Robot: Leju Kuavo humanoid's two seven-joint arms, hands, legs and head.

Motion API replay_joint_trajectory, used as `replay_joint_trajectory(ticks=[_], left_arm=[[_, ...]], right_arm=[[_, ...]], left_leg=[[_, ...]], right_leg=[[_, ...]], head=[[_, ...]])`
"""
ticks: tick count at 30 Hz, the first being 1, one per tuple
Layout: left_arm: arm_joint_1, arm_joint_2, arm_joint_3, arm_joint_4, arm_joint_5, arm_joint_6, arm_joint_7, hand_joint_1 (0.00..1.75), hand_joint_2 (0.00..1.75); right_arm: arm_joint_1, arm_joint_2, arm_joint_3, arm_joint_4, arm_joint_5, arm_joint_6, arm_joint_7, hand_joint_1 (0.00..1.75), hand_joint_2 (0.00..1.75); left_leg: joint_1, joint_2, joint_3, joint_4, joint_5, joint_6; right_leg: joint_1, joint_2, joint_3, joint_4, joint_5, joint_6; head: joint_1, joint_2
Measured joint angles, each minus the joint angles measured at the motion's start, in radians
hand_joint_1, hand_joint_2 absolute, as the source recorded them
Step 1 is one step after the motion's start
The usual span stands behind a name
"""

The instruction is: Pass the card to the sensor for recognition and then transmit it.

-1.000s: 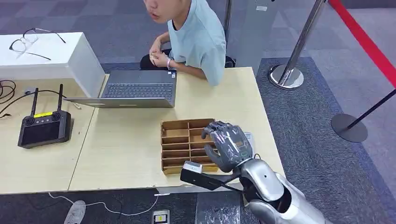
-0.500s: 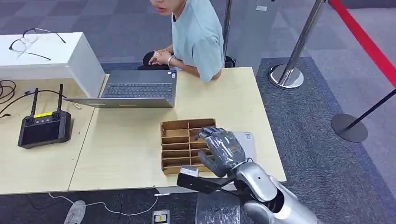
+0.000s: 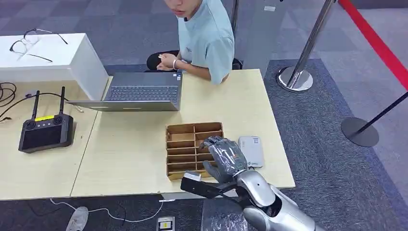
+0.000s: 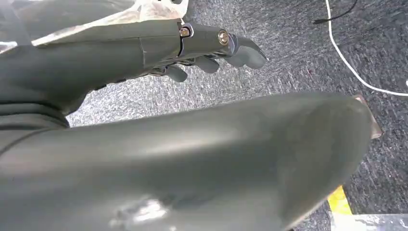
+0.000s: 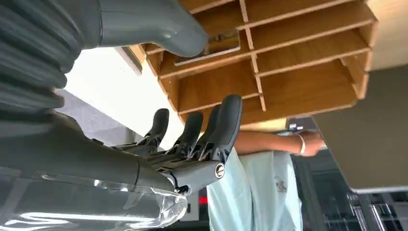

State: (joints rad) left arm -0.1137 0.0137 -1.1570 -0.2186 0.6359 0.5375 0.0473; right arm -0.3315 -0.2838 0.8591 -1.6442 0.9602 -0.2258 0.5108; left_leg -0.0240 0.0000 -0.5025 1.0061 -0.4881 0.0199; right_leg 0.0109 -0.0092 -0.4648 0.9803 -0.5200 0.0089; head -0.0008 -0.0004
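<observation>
**Right hand over the card tray, holding nothing**

We see a card [image 5: 208,46] standing on edge in one slot of the wooden tray [image 3: 182,143], partly hidden by the thumb. Our right hand [image 3: 224,158] hovers over the tray's right side, fingers [image 5: 226,120] spread apart and empty. The grey sensor [image 3: 251,150] lies just beside the tray. Our left hand [image 4: 211,45] hangs above carpet, fingers loosely apart, empty.
</observation>
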Motion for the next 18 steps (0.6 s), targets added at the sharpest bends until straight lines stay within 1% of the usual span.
replay_joint_trajectory(ticks=[5, 6, 7, 8, 11, 12, 13, 14, 15, 18], left_arm=[[0.0, -0.002, 0.0, 0.0, -0.003, -0.002, 0.002, 0.0, 0.0], [0.0, -0.002, 0.0, 0.0, -0.003, -0.002, 0.002, 0.0, 0.0], [0.0, -0.002, 0.0, 0.0, -0.003, -0.002, 0.002, 0.0, 0.0], [0.0, -0.002, 0.0, 0.0, -0.003, -0.002, 0.002, 0.0, 0.0], [0.0, -0.002, 0.0, 0.0, -0.004, -0.002, 0.002, 0.0, 0.0], [0.0, -0.002, 0.0, 0.0, -0.005, -0.002, 0.002, 0.0, 0.0], [0.0, -0.002, 0.0, 0.0, -0.007, -0.002, 0.002, 0.0, 0.0], [0.0, -0.002, 0.0, 0.0, -0.008, -0.002, 0.003, 0.0, 0.0], [0.0, -0.002, 0.0, 0.0, -0.008, -0.002, 0.003, 0.0, 0.0], [0.0, -0.002, 0.0, 0.0, -0.009, -0.002, 0.003, 0.0, 0.0]], right_arm=[[0.0, 0.005, 0.0, 0.032, -0.004, -0.01, 0.0, 0.72, 1.75], [0.0, 0.005, 0.0, 0.037, -0.005, -0.011, -0.002, 0.66, 1.75], [0.0, 0.007, 0.0, 0.043, -0.005, -0.013, -0.002, 0.66, 1.75], [0.0, 0.009, 0.0, 0.05, -0.005, -0.015, -0.002, 0.61, 1.75], [0.0, 0.012, 0.0, 0.064, -0.011, -0.022, -0.004, 0.65, 1.75], [0.0, 0.012, 0.0, 0.068, -0.011, -0.026, -0.006, 0.72, 1.75], [0.0, 0.013, 0.0, 0.073, -0.011, -0.03, -0.008, 0.72, 1.75], [0.0, 0.014, 0.0, 0.077, -0.012, -0.033, -0.01, 0.79, 1.75], [0.0, 0.015, 0.0, 0.081, -0.013, -0.037, -0.011, 0.77, 1.75], [0.0, 0.019, 0.0, 0.093, -0.014, -0.042, -0.012, 0.8, 1.75]], left_leg=[[0.0, 0.0, 0.0, 0.0, 0.0, 0.0], [0.0, 0.0, 0.0, 0.0, 0.0, 0.0], [0.0, 0.0, 0.0, 0.0, 0.0, 0.0], [0.0, 0.0, 0.0, 0.0, 0.0, 0.0], [0.0, 0.0, 0.0, 0.0, 0.0, 0.0], [0.0, 0.0, 0.0, 0.0, 0.0, 0.0], [0.0, 0.0, 0.0, 0.0, 0.0, 0.0], [0.0, 0.0, 0.0, 0.0, 0.0, 0.0], [0.0, 0.0, 0.0, 0.0, 0.0, 0.0], [0.0, 0.0, 0.0, 0.0, 0.0, 0.0]], right_leg=[[0.0, 0.0, 0.0, 0.0, 0.0, 0.0], [0.0, 0.0, 0.0, 0.0, 0.0, 0.0], [0.0, 0.0, 0.0, 0.0, 0.0, 0.0], [0.0, 0.0, 0.0, 0.0, 0.0, 0.0], [0.0, 0.0, 0.0, 0.0, 0.0, 0.0], [0.0, 0.0, 0.0, 0.0, 0.0, 0.0], [0.0, 0.0, 0.0, 0.0, 0.0, 0.0], [0.0, 0.0, 0.0, 0.0, 0.0, 0.0], [0.0, 0.0, 0.0, 0.0, 0.0, 0.0], [0.0, 0.0, 0.0, 0.0, 0.0, 0.0]], head=[[0.0, 0.0], [0.0, 0.0], [0.0, 0.0], [0.0, 0.0], [0.0, 0.0], [0.0, 0.0], [0.0, 0.0], [0.0, 0.0], [0.0, 0.0], [0.0, 0.0]])
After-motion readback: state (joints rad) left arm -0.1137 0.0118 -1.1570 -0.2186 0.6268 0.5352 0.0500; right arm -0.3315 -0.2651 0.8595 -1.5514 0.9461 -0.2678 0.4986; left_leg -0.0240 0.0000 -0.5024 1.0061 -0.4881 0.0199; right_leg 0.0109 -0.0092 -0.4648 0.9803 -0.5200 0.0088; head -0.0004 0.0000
